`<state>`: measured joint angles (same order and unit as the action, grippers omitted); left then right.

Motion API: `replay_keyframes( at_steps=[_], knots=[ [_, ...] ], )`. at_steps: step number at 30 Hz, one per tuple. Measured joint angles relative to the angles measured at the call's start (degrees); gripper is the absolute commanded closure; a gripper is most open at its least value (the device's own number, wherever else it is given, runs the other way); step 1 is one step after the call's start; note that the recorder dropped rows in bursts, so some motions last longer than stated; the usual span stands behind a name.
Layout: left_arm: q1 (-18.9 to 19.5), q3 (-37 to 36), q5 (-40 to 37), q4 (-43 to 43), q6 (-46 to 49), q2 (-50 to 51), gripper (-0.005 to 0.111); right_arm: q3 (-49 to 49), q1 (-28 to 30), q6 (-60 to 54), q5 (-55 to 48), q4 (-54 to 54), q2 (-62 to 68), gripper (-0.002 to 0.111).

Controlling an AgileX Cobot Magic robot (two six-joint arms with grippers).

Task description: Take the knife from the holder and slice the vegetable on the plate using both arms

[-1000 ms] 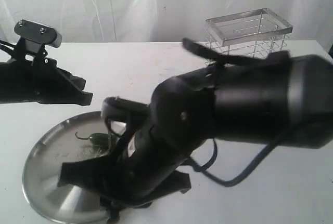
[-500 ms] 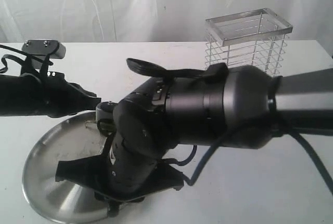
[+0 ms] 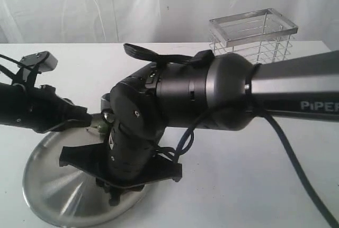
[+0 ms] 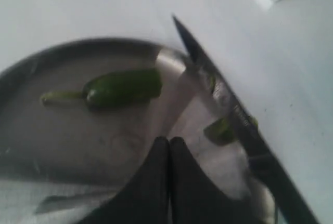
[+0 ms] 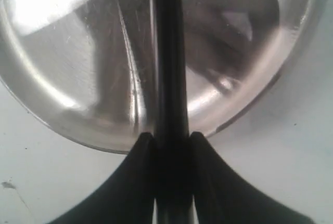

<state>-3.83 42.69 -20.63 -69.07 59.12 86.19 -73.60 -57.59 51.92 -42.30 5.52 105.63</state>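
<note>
Since a second ago, left arm [image 3: 32,111] has dropped and pushed in toward the plate. Right arm [image 3: 185,101] has swung further across and hides most of the pepper in the exterior view. Slim black-handled knife [image 4: 229,109] with long dark pointed blade is clamped in right end effector [image 5: 170,142], jaws part open around the handle, blade out over the wide round shiny steel plate [image 4: 104,135]. Small glossy dark-green chili pepper [image 4: 122,88] lies on plate, stem attached, just beside the blade. Small green cut piece [image 4: 221,130] sits against the blade. Left end effector [image 4: 169,142] fully closed, empty, over plate near pepper. Tall steel-wire basket holder [image 3: 254,35] stands well apart at the back of the white tabletop [image 3: 238,185].
</note>
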Motion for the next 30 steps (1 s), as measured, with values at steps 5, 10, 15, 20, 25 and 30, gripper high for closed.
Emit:
replay_keyframes(
  at_steps=[5, 10, 15, 20, 25, 30],
  knots=[
    [5.2, 0.0, -6.1, 8.1, -5.2, 2.2, 0.107, 0.1, 0.2, -1.2, -3.7, -2.4, -0.5, 0.108],
    [7.0, 1.9, -9.9, 9.4, 1.0, 2.5, 0.107, 0.6, 5.5, -12.3, -9.0, -1.0, -4.4, 0.108],
    [6.8, 7.0, -16.1, 9.1, 14.4, 6.2, 0.107, 0.6, 14.8, -33.6, -18.0, 8.0, -9.9, 0.108],
    [5.5, 11.6, -16.6, 9.1, 30.9, 10.3, 0.09, 0.9, 21.7, -43.0, -22.9, 8.1, -12.4, 0.108],
    [3.7, 13.8, -17.4, 9.1, 52.0, 12.3, 0.052, 3.5, 25.6, -51.6, -25.6, 8.1, -13.3, 0.108],
    [2.7, 16.4, -14.2, 8.9, 53.0, 14.7, 0.036, 6.9, 29.1, -56.3, -27.4, 9.2, -14.4, 0.108]
  ],
)
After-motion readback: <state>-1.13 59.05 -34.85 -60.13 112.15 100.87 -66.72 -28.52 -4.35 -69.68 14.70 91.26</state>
